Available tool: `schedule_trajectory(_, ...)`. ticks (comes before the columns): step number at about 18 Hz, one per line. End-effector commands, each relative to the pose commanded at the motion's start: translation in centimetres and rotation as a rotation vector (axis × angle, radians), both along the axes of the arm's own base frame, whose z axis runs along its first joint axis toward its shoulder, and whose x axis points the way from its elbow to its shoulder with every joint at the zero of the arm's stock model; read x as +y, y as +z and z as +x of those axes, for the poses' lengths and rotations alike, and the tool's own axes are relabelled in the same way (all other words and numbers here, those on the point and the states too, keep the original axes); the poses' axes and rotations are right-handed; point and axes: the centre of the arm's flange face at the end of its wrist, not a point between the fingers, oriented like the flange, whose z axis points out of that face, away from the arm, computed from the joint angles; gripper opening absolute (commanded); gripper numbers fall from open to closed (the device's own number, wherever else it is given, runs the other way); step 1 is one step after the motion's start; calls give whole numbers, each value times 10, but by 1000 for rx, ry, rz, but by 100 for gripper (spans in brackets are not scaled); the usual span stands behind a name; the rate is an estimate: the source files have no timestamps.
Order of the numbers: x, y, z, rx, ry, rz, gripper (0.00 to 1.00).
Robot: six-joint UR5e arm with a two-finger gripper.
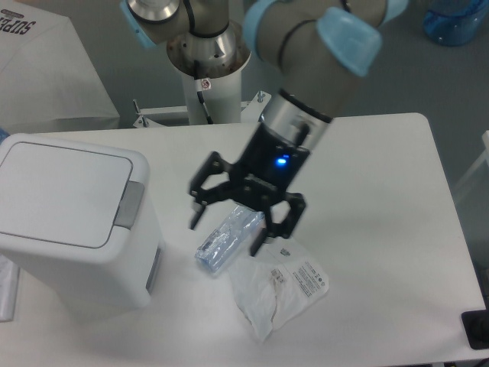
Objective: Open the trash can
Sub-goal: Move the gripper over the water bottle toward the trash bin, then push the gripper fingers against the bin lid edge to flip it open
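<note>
One large white boxy plastic trash can (72,222) sits at the white desk's (382,199) left, flat lid shut, grey tab on its right edge; the black claw (227,227) hangs spread

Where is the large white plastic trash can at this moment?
The large white plastic trash can stands at the left of the camera view on the white table, lid closed, left of the open black gripper and apart from it.
</note>
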Motion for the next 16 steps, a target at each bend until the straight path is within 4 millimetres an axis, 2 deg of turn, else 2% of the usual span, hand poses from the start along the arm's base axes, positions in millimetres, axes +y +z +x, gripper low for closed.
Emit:
schedule_trajectory(2, -1, -4, 12, 0, -11, -3, 100)
schedule_trajectory(7, 11, -27, 36, 12, -52, 0, 100)
schedule_trajectory(16, 7, -43, 43, -9, -57, -20, 100)
